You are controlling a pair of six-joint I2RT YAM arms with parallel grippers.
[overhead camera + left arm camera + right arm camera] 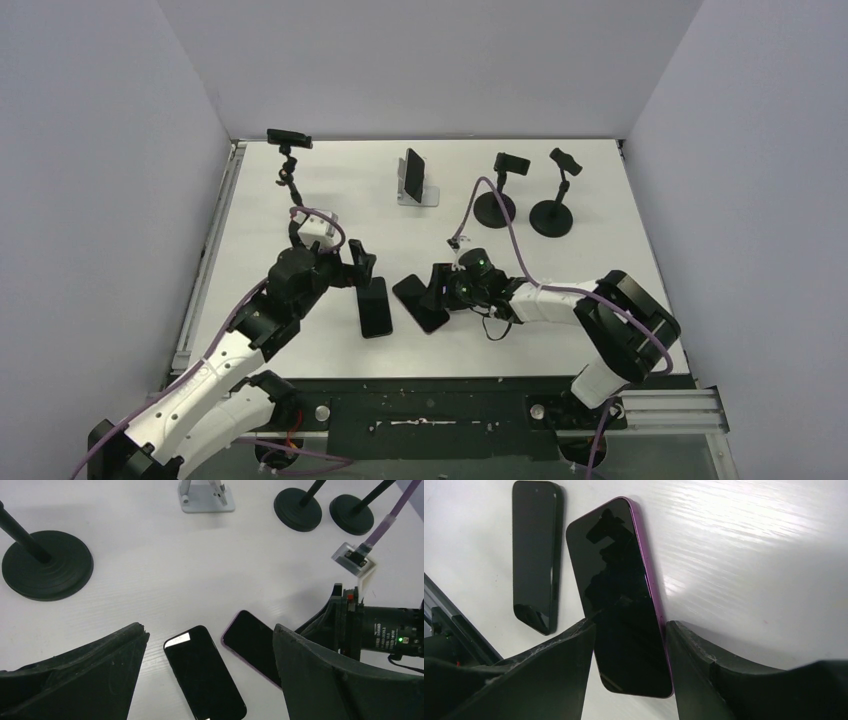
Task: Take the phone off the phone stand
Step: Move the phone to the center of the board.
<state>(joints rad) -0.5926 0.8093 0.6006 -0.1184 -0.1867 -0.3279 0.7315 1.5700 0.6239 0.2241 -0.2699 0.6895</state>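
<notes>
A dark phone (412, 174) stands upright in a white stand (428, 196) at the back centre of the table; the stand's base shows in the left wrist view (207, 499). A purple-edged phone (420, 303) lies flat, screen up. My right gripper (440, 286) has a finger on each of its long edges (630, 624); the purple-edged phone also shows in the right wrist view (616, 580). A black phone (375, 306) lies flat beside it (205, 672). My left gripper (360, 264) hovers open and empty over the black phone (208, 630).
A tall stand with an empty clamp (289, 139) rises at the back left, its round base (47, 565) near my left arm. Two black round-based stands (495, 207) (552, 216) stand at the back right. A purple cable (500, 225) runs along the right arm.
</notes>
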